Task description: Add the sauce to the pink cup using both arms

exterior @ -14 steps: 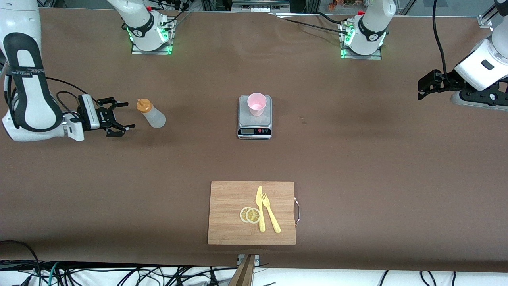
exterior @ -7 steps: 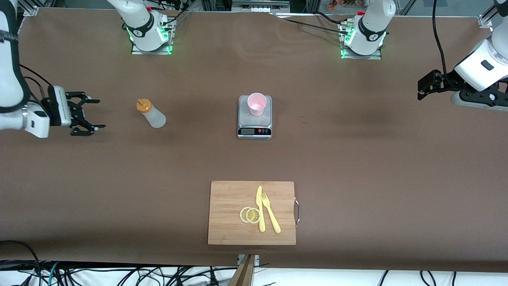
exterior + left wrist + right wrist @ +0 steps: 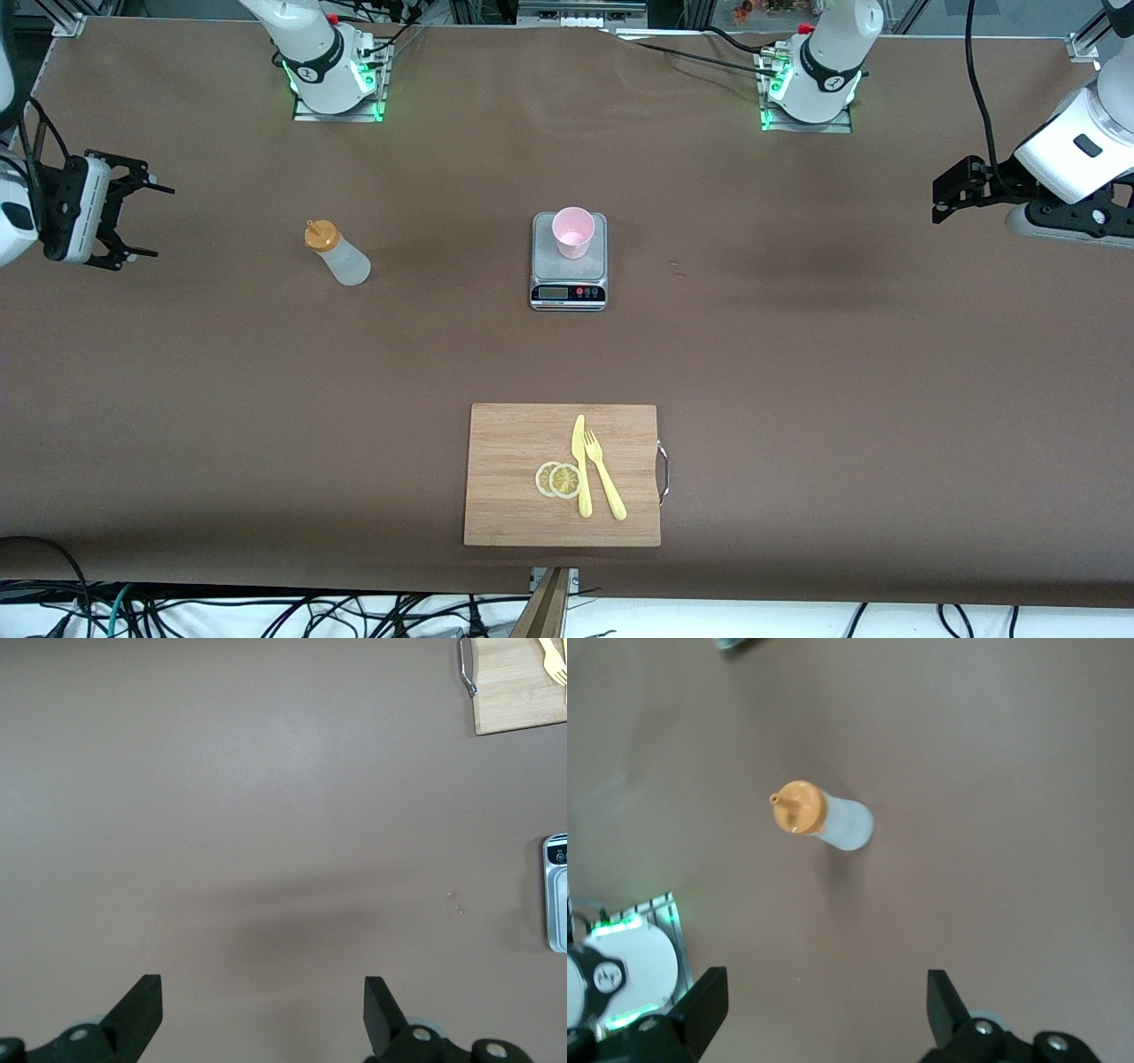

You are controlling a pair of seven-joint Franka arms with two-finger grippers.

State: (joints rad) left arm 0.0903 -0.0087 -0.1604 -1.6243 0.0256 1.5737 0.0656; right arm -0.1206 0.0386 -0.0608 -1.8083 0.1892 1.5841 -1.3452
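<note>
Sauce stands upright on the bench, orange cap on top, toward the right arm's end and well apart from the scale; nothing touches it. The right gripper hangs near that end of the bench, well apart from the bottle, jaws wide apart and empty; its wrist view looks down on the sauce from above, between the two open fingers. The pink cup sits on the scale's platform at mid-bench, probably so that what goes in can be weighed; whether it holds sauce yet cannot be told. The left gripper waits over its own end of the bench, jaws apart and empty, and its wrist view shows bare bench, the scale's edge and a corner of the cutting board. That board lies nearer the front camera, carrying lemon slices, a knife and a fork, none of which the task needs. With the bottle standing free and both grippers clear, either no pour has begun or the bottle has been set back down; the pictures cannot settle which.
</note>
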